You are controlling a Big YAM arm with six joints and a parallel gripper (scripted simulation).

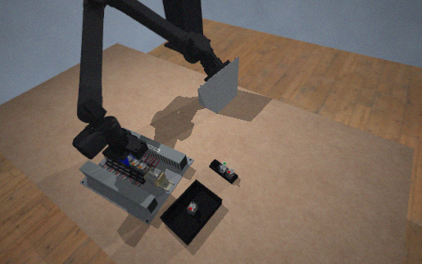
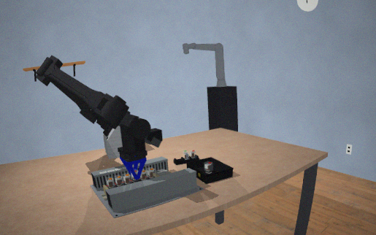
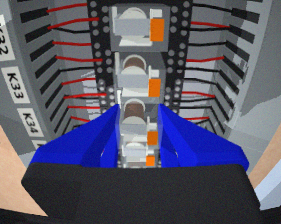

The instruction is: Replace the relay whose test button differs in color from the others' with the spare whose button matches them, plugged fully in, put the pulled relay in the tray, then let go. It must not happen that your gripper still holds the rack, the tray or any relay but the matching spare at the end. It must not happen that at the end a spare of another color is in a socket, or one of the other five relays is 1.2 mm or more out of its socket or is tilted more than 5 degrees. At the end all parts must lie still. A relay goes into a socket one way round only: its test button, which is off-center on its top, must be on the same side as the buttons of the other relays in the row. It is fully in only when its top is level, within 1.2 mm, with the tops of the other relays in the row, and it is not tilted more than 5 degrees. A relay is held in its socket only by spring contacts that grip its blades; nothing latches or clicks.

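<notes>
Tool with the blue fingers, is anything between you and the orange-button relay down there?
Nothing visible is in the way. The tool has one finger on each side of that orange-button relay; its socket underneath is hidden.
</notes>
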